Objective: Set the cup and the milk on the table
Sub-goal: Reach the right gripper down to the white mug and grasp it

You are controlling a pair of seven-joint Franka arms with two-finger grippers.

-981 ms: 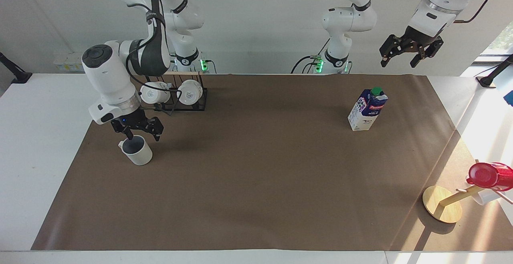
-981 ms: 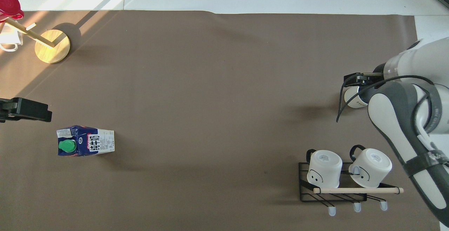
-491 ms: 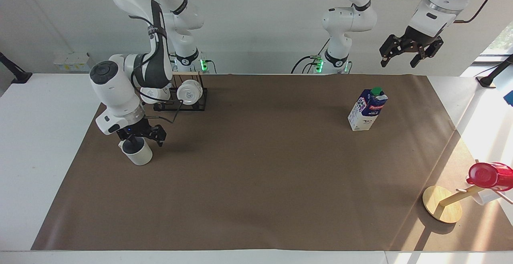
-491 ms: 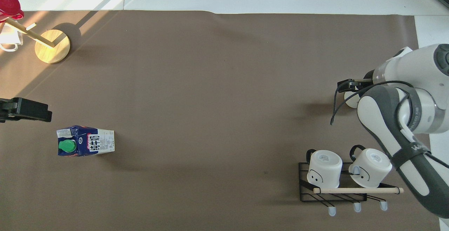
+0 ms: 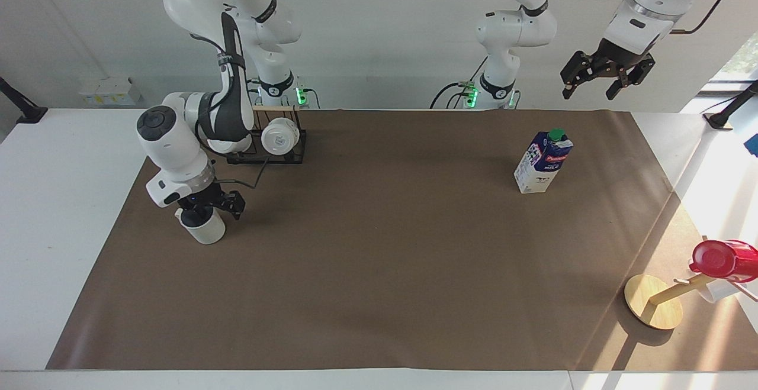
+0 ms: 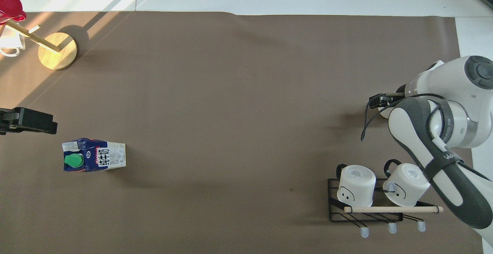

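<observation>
The cup (image 5: pixel 205 231) stands upright on the brown sheet of the table (image 5: pixel 379 271) at the right arm's end. My right gripper (image 5: pixel 209 208) is low over the cup's mouth, open, its jaws straddling the rim. In the overhead view the right gripper (image 6: pixel 379 100) and arm hide all but a sliver of the cup (image 6: pixel 383 113). The milk (image 5: pixel 543 162) stands upright on the sheet toward the left arm's end, also in the overhead view (image 6: pixel 94 159). My left gripper (image 5: pixel 607 76) waits high in the air, open and empty, apart from the milk.
A black wire rack (image 5: pixel 296 156) with two white mugs (image 6: pixel 356 186) lies near the right arm's base. A round wooden stand (image 5: pixel 653 309) with a red cup (image 5: pixel 722 258) is at the left arm's end, farther from the robots.
My right gripper has come down onto the cup's mouth and the right arm has lowered. The cup, the milk and the left gripper have not moved.
</observation>
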